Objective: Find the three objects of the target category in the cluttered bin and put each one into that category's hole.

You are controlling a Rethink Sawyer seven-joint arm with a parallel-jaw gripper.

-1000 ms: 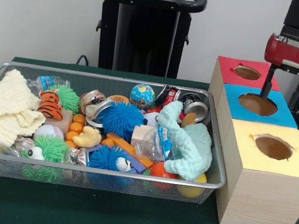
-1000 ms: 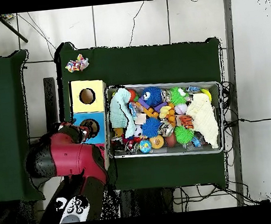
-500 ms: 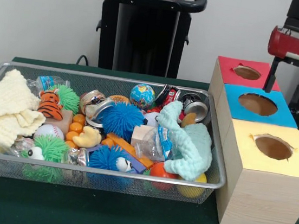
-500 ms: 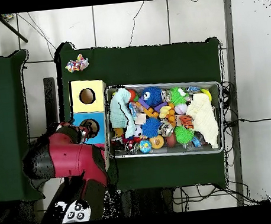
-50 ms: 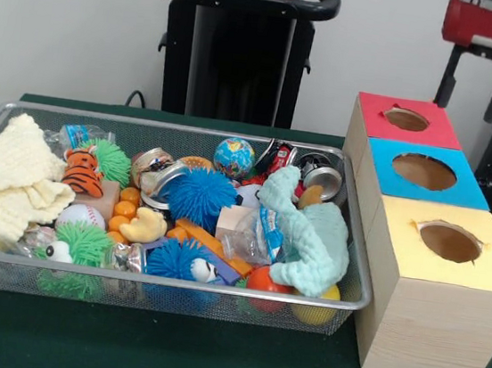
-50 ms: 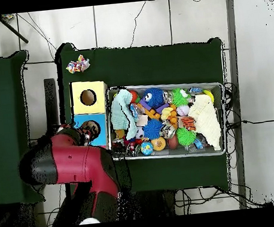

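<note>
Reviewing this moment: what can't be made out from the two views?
- Gripper: front view shows two dark fingers under the red wrist, tips against dark background; clearly open. Overhead, the arm covers it.
- Red box: overhead, hidden under the arm.
- Inside the holes: dark in the overhead view.
- Bin bottom layer: buried under toys and cloths.

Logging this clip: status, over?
Gripper high above blue box, fingers apart, nothing held. Bin full, untouched. Three holes clear.
</note>
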